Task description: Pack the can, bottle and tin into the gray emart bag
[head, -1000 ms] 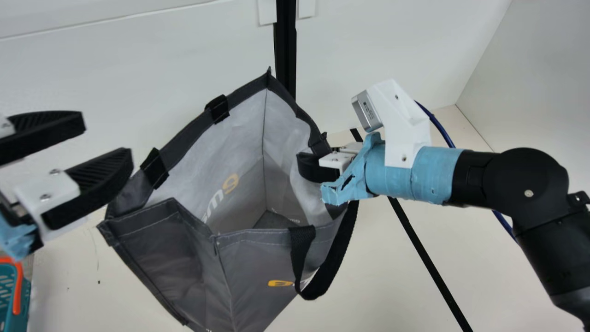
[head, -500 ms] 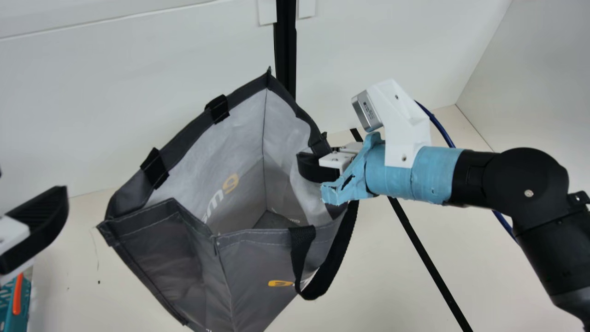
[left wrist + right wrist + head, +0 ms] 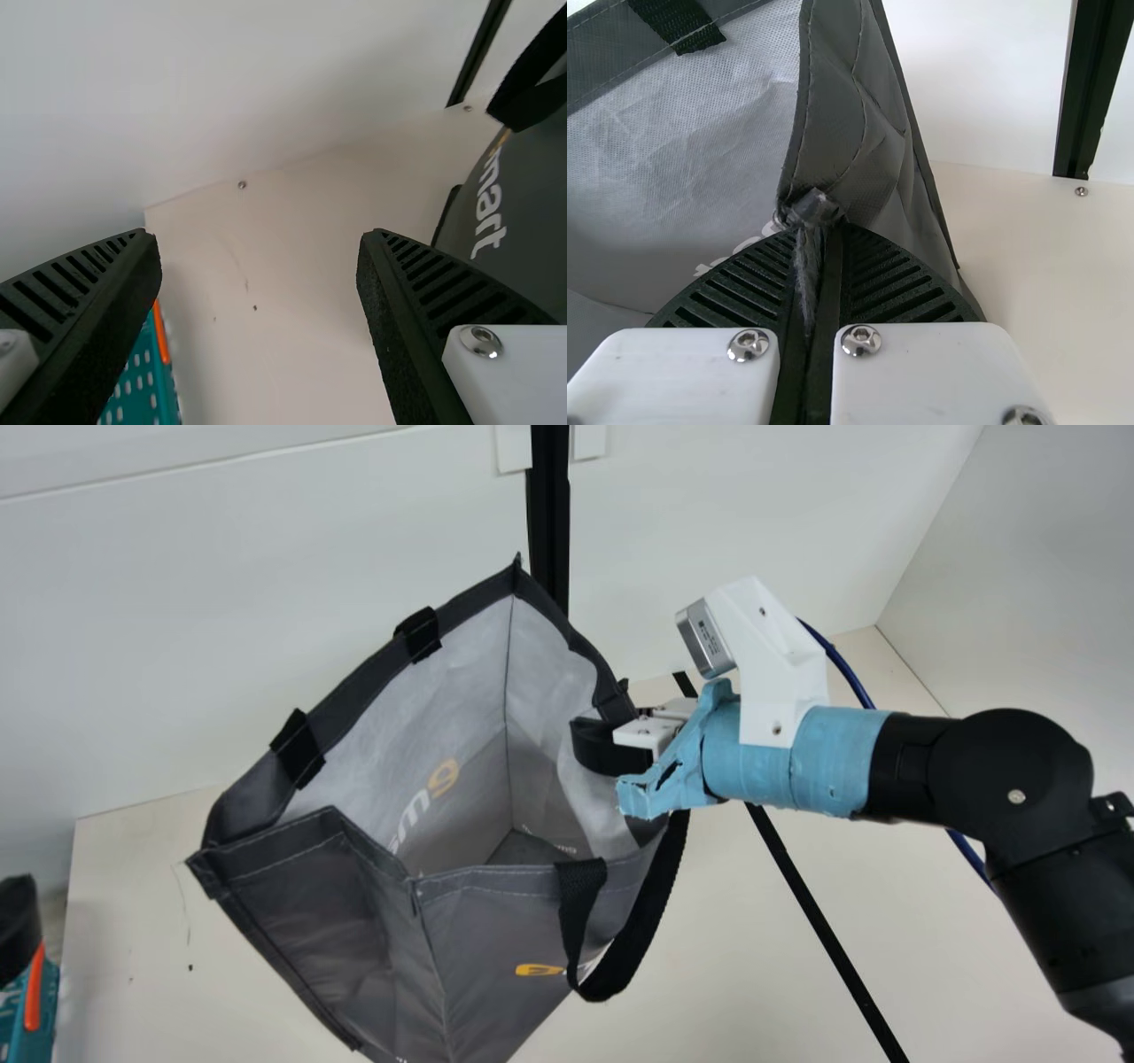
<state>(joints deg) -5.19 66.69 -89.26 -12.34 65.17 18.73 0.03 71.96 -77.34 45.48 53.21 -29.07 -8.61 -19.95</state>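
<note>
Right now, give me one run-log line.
Right gripper: jaws shut on gray emart bag rim; left gripper: jaws open, empty; bag: mouth open; teal basket: main view's left edge

The white wall [image 3: 266, 620] and cream table [image 3: 753, 957] are lit brightly and diffusely, though the wall is dimmed toward the left. Inside the gray emart bag [image 3: 310, 895], the pale lining [image 3: 461, 673] is brighter near the rim and shaded toward the bottom. A soft-edged shadow is cast beside the basket [image 3: 142, 385]. Small glints are caught on the screw heads [image 3: 859, 343]. At the left edge, the left gripper [image 3: 18, 928] is blurred.
</note>
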